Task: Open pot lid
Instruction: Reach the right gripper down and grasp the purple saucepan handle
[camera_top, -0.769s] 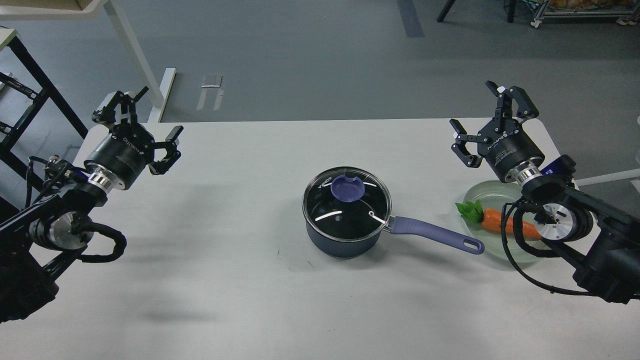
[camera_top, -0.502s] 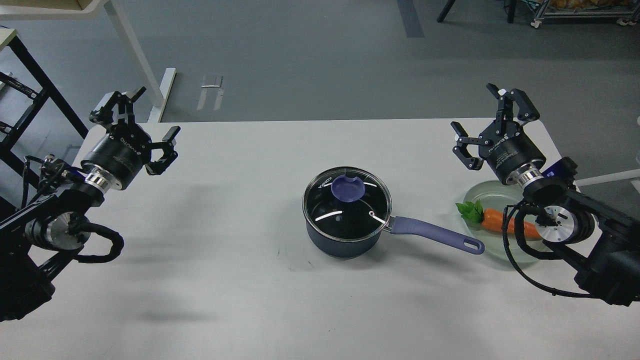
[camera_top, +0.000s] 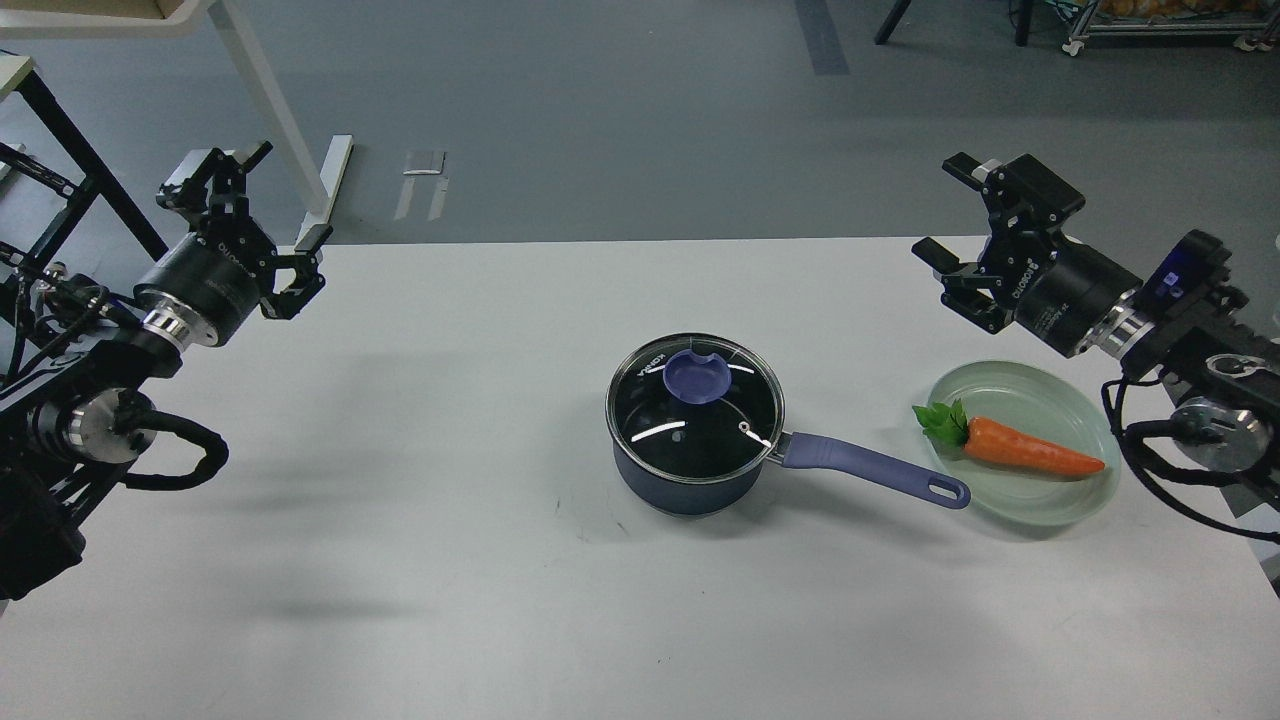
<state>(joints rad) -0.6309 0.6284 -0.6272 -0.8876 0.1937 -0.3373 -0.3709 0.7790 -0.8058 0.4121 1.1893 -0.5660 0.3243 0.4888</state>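
Note:
A dark blue pot (camera_top: 690, 480) stands at the middle of the white table, its purple handle (camera_top: 870, 470) pointing right. A glass lid (camera_top: 695, 410) with a purple knob (camera_top: 697, 377) sits shut on it. My left gripper (camera_top: 262, 210) is open and empty, raised over the table's far left corner, well apart from the pot. My right gripper (camera_top: 955, 215) is open and empty, raised over the far right of the table, above and behind the plate.
A pale green glass plate (camera_top: 1040, 505) with a toy carrot (camera_top: 1030, 450) lies just right of the pot handle's end. A white desk leg (camera_top: 270, 110) and a black frame (camera_top: 60, 150) stand beyond the table's far left corner.

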